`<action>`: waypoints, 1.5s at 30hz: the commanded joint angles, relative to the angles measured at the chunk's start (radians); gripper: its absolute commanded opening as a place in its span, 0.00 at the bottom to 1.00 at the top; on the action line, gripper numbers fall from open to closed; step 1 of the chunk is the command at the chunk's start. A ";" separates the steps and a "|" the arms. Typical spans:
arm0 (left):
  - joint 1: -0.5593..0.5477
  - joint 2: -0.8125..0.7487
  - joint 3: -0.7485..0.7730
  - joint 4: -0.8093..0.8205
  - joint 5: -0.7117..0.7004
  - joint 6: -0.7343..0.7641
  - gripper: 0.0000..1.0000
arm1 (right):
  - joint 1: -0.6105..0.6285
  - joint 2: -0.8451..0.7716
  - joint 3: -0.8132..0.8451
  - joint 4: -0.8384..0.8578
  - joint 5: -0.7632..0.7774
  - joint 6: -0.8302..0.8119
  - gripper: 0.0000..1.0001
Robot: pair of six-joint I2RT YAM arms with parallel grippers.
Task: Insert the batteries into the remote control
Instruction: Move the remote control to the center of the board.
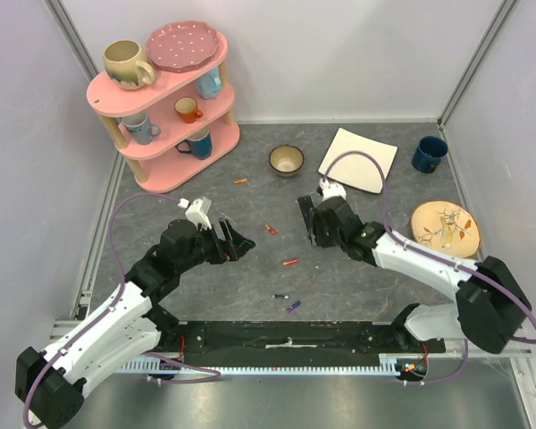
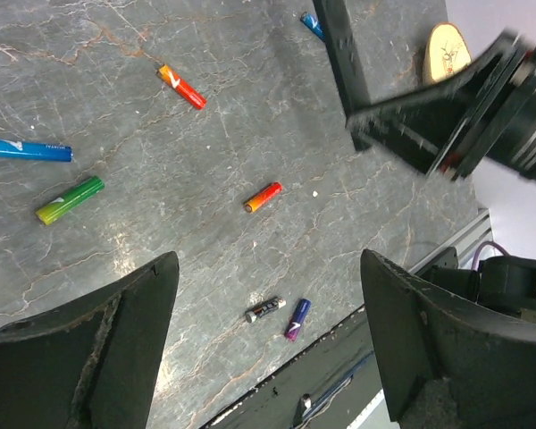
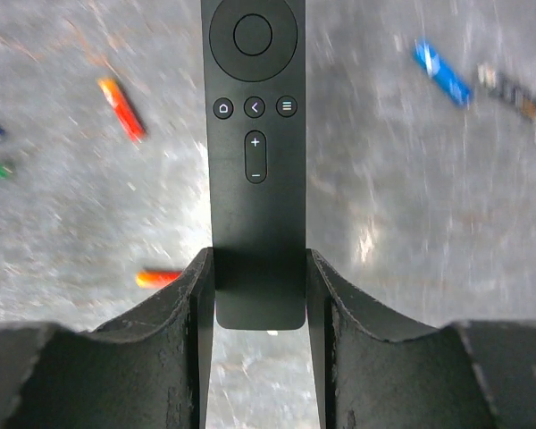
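Pink shelf (image 1: 174, 134) (mugs, plate), bowl (image 1: 286, 160), white mat (image 1: 358, 160).

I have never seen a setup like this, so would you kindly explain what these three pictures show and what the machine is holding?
Two robot arms are bolted to a grey table. One picture looks down from above; the other two come from cameras on each wrist. The right gripper is closed on a black remote control, buttons facing its camera. The left gripper is open and empty, above small coloured batteries scattered on the table. Farther back stand a pink shelf of cups, a small bowl, a blue mug and plates.
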 commanded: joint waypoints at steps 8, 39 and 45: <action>-0.003 0.019 0.008 0.064 -0.062 -0.050 0.85 | 0.158 -0.117 -0.184 -0.059 0.265 0.412 0.20; -0.005 0.006 -0.033 0.033 -0.174 -0.079 0.87 | 0.329 -0.032 -0.122 -0.219 0.337 0.667 0.77; -0.029 0.178 0.074 -0.013 -0.177 -0.012 0.99 | 0.329 -0.210 -0.021 -0.322 0.412 0.539 0.89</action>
